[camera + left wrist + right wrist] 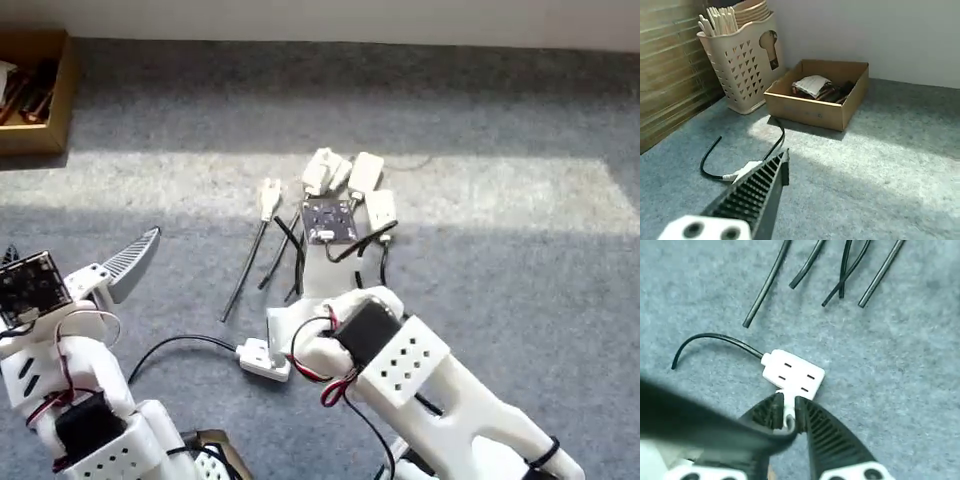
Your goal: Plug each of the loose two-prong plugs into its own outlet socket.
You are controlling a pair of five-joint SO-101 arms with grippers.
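The right arm comes in from the 5 o'clock corner of the high view and stretches toward the middle, wrist low over the grey carpet (520, 260). The right hand (788, 402) is closed on a white plug (788, 416), pinched between both ribbed fingers (825, 432). The plug's front end touches the edge of a white outlet block (792, 375). The block lies flat just toward 6 o'clock from the middle of the high view, and its black cord (175, 345) curves off toward 9 o'clock.

The left arm stands at the 8 o'clock corner, forearm raised, with the left hand (135, 255) pointing toward 2 o'clock and held above the carpet. It is open.

Mostly white outlet blocks lie bunched at 12 o'clock from the middle, around a small dark square board (330, 221). One further plug (269, 196) sits just beside them at their 9 o'clock side, and loose black cords (282, 252) trail toward 6 o'clock.

The right wrist view gives what the high view cannot — the slot pairs on the block's top face and the grip itself. The left wrist view adds a cardboard box (810, 111) of odds and ends, a perforated beige basket (742, 65) of wooden sticks, and a short black cable (712, 150) with a white end.
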